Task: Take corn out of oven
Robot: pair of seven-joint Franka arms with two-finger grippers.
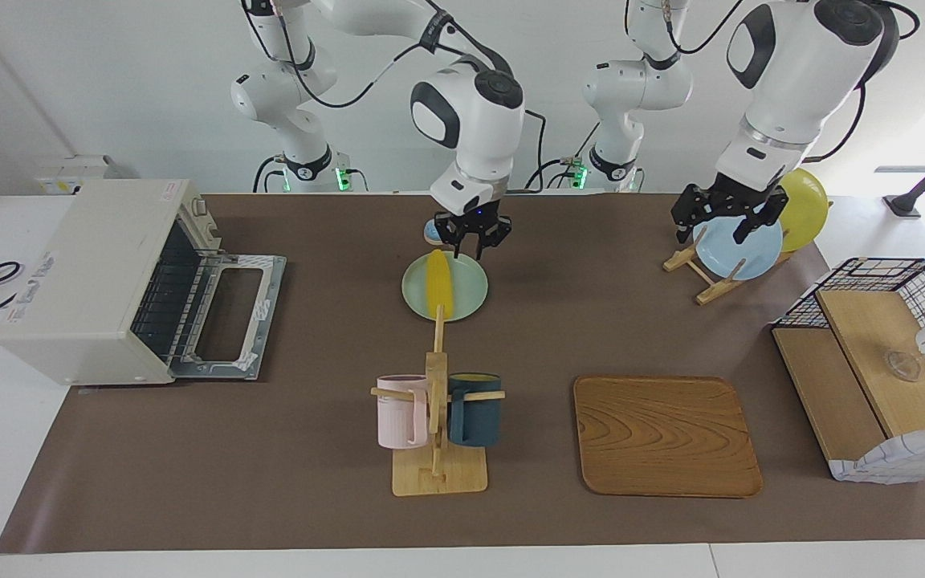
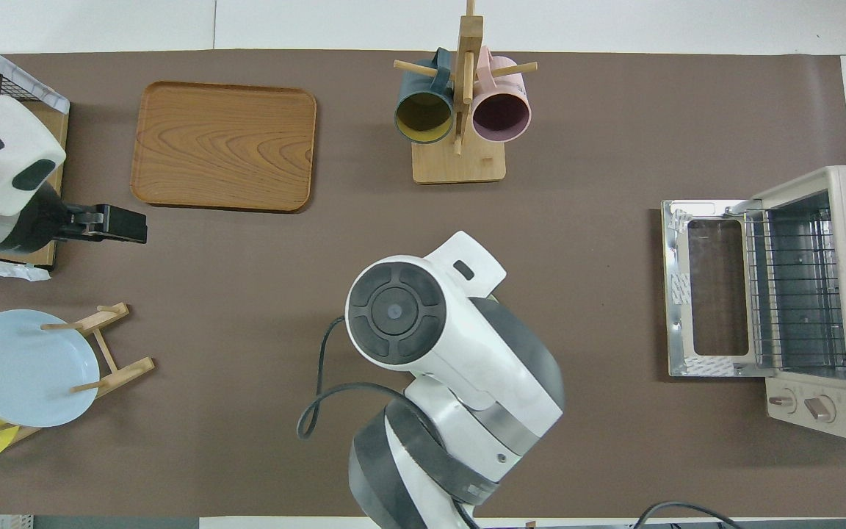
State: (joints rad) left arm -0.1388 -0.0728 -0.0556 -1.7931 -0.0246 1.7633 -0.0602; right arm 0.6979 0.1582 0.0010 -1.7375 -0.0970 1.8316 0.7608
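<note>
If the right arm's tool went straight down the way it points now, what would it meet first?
Most likely the green plate holding the corn, or the corn itself. The right tool hangs open above them; depth is unclear.

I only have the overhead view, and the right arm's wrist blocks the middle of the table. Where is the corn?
Observer: The corn lies on a pale green plate under that wrist, outside the oven.
Operator: Is the right gripper holding it?
Observer: No. The right gripper hangs open and empty above the plate's half farther from the robots, clear of the cob.
Operator: How high is the left gripper?
Observer: The left gripper is raised and open, over the blue plate in its rack.
</note>
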